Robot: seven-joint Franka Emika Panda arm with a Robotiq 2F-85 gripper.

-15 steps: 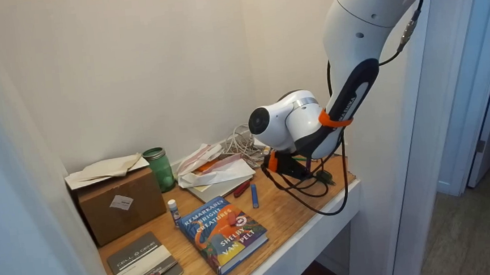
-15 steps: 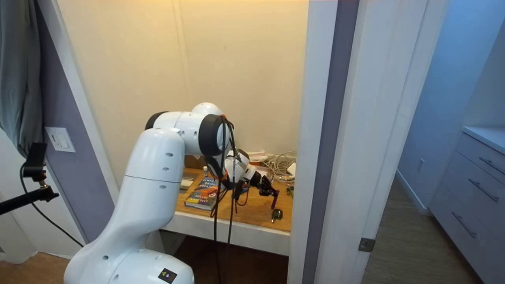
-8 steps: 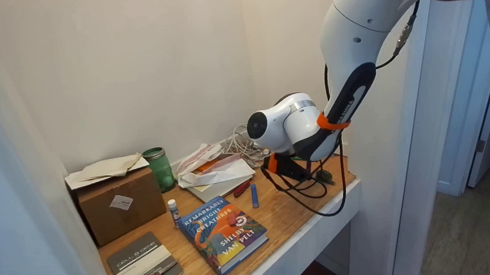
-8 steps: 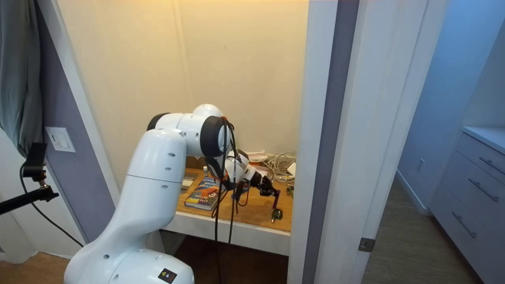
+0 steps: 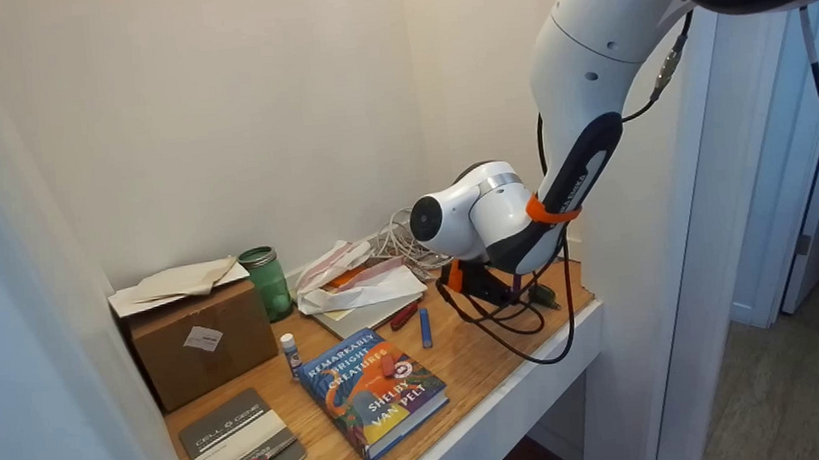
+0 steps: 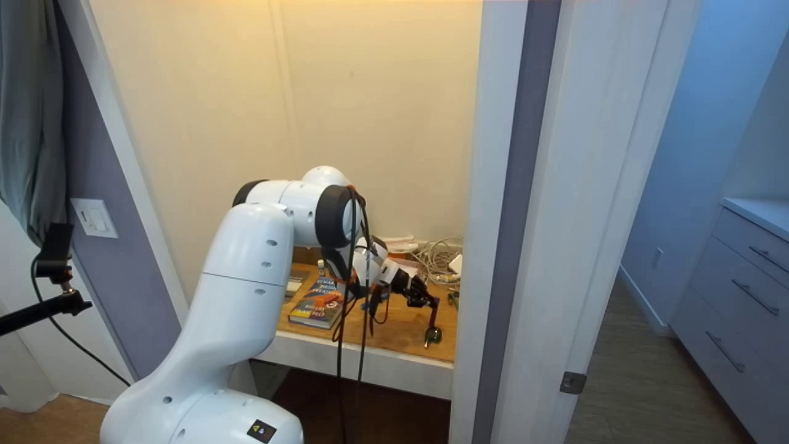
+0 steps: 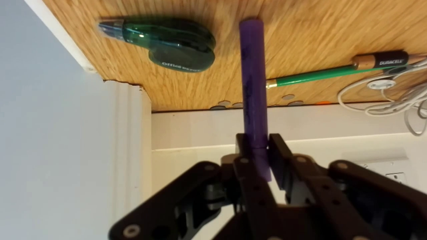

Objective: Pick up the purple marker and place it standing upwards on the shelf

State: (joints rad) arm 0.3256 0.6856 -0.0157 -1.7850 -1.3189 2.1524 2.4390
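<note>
Purple marker (image 7: 253, 76) has swung nearer upright since the earlier frame, clamped near its top between the fingers of the gripper (image 7: 259, 143). Lower end points toward the shelf (image 7: 317, 30); contact cannot be determined. Dark green Office Depot item (image 7: 178, 45) lies near.

The wooden shelf (image 5: 467, 363) carries a book (image 5: 372, 387), notebook (image 5: 238, 436) and cardboard box (image 5: 206, 364).
</note>
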